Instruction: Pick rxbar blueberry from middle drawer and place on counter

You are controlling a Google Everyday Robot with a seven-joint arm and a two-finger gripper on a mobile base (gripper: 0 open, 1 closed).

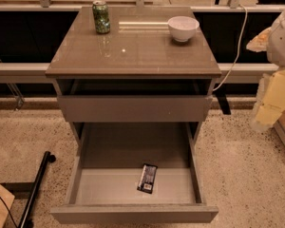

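The gripper claw [271, 103] hangs at the far right edge of the view, pale yellow and partly cut off by the frame, just below a rounded white part of the arm [284, 32]. How far open it is I cannot tell, and it is apart from the cabinet and from everything on it.

Just left of the claw a thin white cable [237, 46] runs down past the cabinet's right side. Further left, at about the claw's own height, sits the plain grey upper drawer front [133, 108], closed.

Up and to the left of the claw lies the counter [147, 51], a glossy brownish-grey slab. A white bowl [183, 28] stands on its far right part (the side nearer the claw), and a green can [101, 17] stands upright on its far left part, well apart from the bowl.

Down and to the left of the claw, the drawer [133, 213] at the bottom of the cabinet is pulled wide open, showing its light grey floor. The bar [147, 178] lies flat on that floor in its dark wrapper with white print, a little toward the claw's side of the middle and nearer the drawer's front than its back, turned slightly askew. It touches none of the walls and is well apart from the claw.

Farthest from the claw, at the lower left, a black pole [35, 189] lies across the speckled floor [247, 165].
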